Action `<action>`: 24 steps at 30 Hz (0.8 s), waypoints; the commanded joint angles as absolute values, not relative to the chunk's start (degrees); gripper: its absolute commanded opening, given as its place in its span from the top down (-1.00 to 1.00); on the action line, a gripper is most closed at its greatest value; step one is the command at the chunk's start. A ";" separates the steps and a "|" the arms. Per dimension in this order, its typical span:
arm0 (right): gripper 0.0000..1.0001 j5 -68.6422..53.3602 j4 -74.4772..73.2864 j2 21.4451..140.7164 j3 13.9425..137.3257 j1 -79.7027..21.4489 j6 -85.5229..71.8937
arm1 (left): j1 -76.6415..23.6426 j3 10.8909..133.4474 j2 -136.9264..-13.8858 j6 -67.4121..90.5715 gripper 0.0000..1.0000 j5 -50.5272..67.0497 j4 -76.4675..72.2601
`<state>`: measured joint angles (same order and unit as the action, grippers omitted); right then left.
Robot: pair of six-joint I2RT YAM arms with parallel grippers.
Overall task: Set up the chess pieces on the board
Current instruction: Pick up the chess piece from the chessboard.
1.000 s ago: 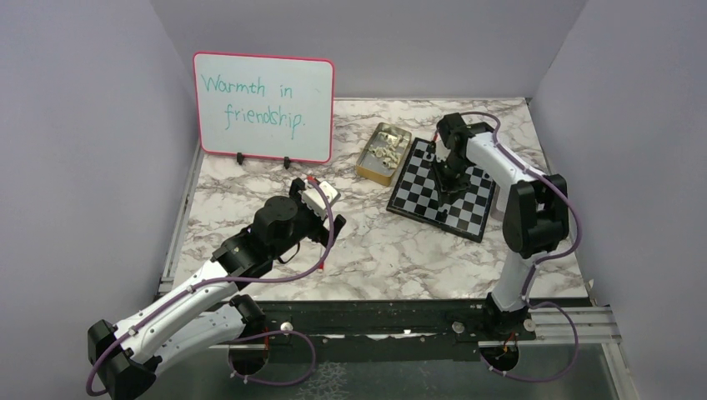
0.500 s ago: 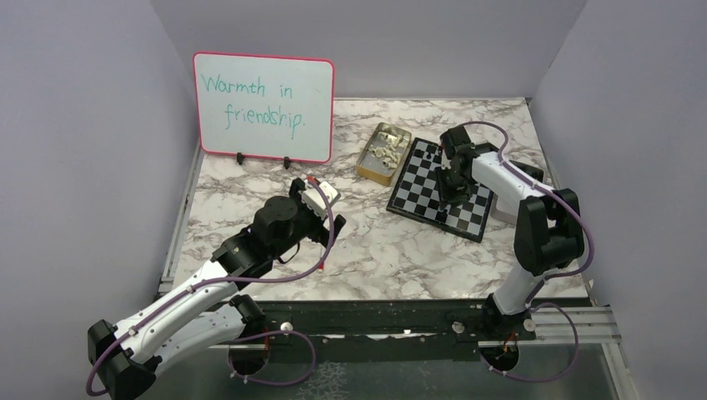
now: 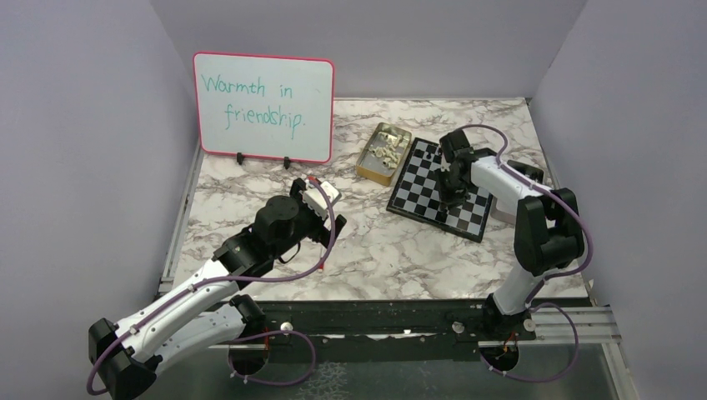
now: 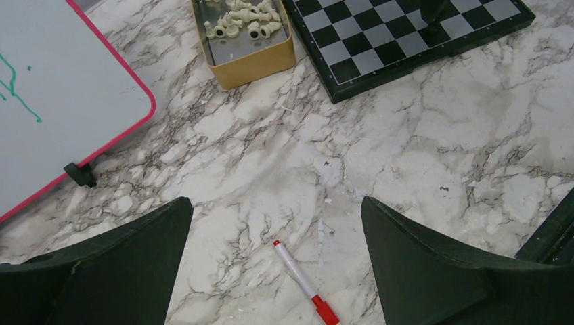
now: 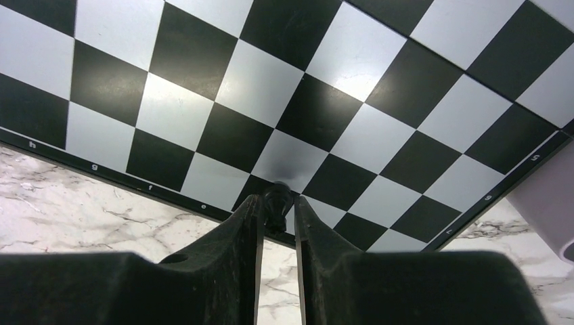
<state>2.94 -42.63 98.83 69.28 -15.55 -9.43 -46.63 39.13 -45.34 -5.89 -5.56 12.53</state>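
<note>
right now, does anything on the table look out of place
A red-capped white marker lies loose on the marble table under the open left gripper. The board also sits skewed to the table's edges.

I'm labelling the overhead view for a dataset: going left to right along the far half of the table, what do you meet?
Whiteboard → yellow tin of cream chess pieces → chessboard.

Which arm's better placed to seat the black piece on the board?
Right. The right tool is closing on the black piece at the board edge; the left tool hangs open over marble, off the board.
</note>
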 commanded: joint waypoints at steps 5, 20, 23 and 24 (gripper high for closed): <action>0.42 3.57 -40.33 96.24 65.61 -16.26 -10.65 | -46.84 38.93 -46.01 -6.22 -0.92 -4.42 11.07; 0.43 3.96 -40.49 95.45 66.03 -16.26 -10.20 | -46.78 39.04 -46.81 -6.48 -0.92 -4.82 11.16; 0.43 4.26 -40.75 95.54 66.35 -16.30 -10.11 | -46.78 39.01 -46.82 -6.42 -0.92 -4.76 11.16; 0.46 4.30 -40.78 95.56 66.36 -16.33 -10.11 | -46.84 38.98 -46.80 -6.42 -0.92 -4.78 11.18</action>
<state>2.96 -41.45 96.73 65.19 -15.81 -10.09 -46.63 39.09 -46.89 -5.93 -5.43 12.53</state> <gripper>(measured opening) 0.287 0.957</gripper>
